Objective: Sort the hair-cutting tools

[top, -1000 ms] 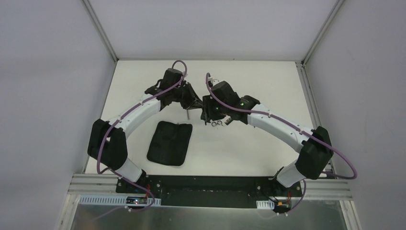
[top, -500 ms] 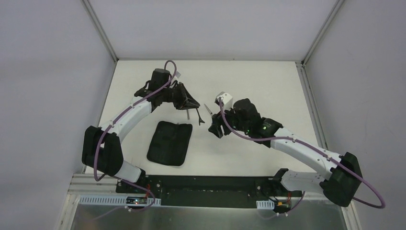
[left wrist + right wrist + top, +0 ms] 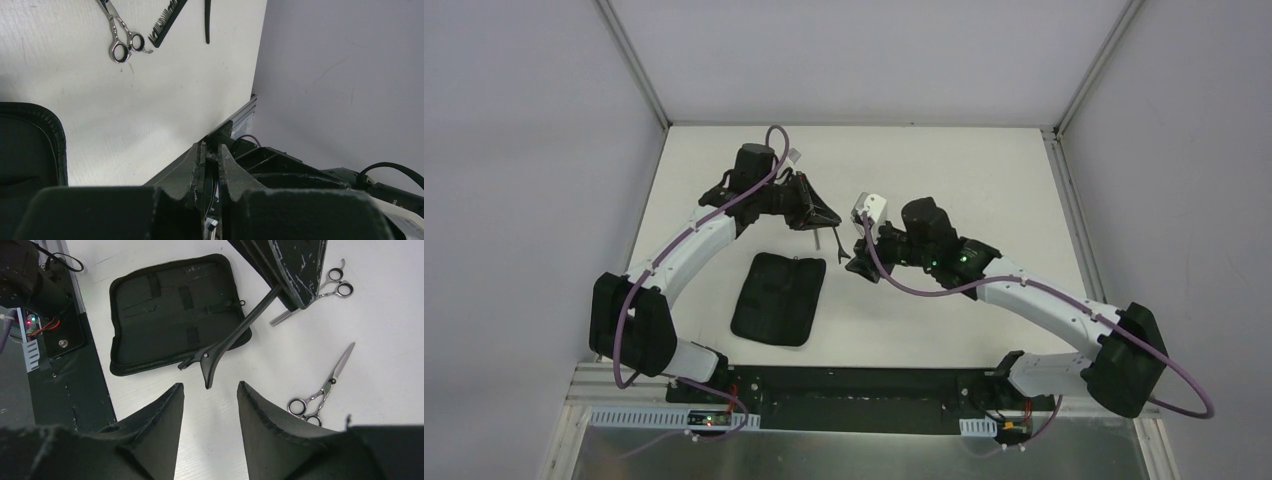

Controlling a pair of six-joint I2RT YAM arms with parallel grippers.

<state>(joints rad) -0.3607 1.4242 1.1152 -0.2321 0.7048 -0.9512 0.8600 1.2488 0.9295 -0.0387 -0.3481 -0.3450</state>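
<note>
- Left gripper: jaws pinched almost together on the butt end of a long, thin black plastic hair clip. The clip is off the table and slants down and away from the fingers.
- Right gripper: jaws apart with a medium gap, nothing in them. The clip's forked free end hangs about level with the fingertips, roughly centred in the gap. It looks clear of both pads, but depth is hard to judge from the wrist view.
- Top view: both grippers face each other near the middle of the white table, just beyond the case.
- Flat black rectangular zip case: unzipped and lying open on the table, elastic loops showing. In the right wrist view the clip crosses over its near corner.
- Silver steel ring-handled scissors: flat on the bare table, blades closed, just beside the right gripper and apart from the case.
- Second silver pair with a finger hook: flat on the table beyond the left gripper's fingers, which hide only its middle in the right wrist view.
- Black toothed plastic comb: on the table, its end just beside the rings of the second silver pair.
- Thin black stick-like tool: on the table near the comb and not touching it, close to the table edge. Only part of it is in frame.
</note>
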